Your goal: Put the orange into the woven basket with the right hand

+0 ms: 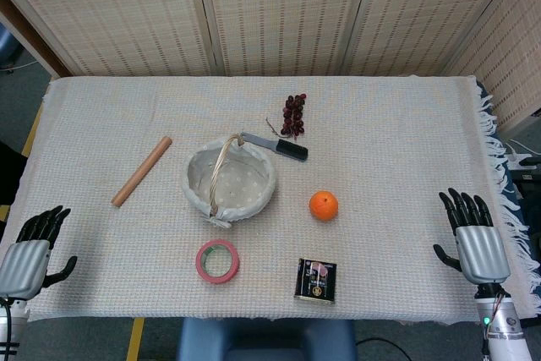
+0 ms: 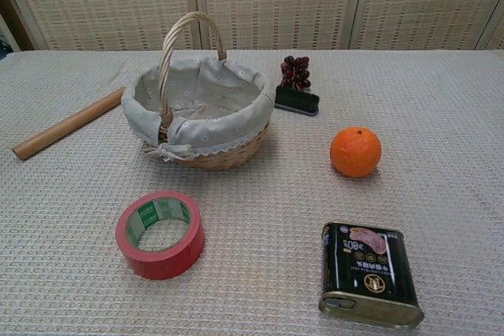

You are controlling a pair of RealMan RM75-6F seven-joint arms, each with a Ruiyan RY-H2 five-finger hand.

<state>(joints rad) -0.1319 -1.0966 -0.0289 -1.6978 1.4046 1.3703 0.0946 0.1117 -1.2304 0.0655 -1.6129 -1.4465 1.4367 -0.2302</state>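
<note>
Orange (image 1: 323,205) resting on the cloth-covered tabletop (image 1: 397,124), right of the basket (image 1: 190,185) and apart from it, untouched. Sitting upright in the chest view (image 2: 355,151), stem dimple on top.

Right hand (image 1: 473,236) at the near right edge of the tabletop, well apart from the orange, fingers extended and spread, holding nothing. Left hand (image 1: 32,248) at the near left edge, fingers likewise apart and empty, thumb out to the side. Neither hand visible in the chest view.

Basket at the middle of the tabletop, woven, lined with pale dotted cloth, handle (image 2: 177,37) arching over it. Nothing visible inside the lining in the head view; in the chest view (image 2: 224,155) only part of the interior showing.

Wooden rod (image 1: 141,171) lying diagonally left of the basket. Red tape roll (image 1: 217,260) lying flat in front of the basket, near the front edge. Dark tin (image 1: 315,280) lying flat right of the tape, in front of the orange. Behind the basket, a brush (image 1: 275,146) with a dark head, its handle end close to the basket rim. Bunch of dark red grapes (image 1: 293,115) just behind the brush, touching or nearly so; cannot tell which.
</note>
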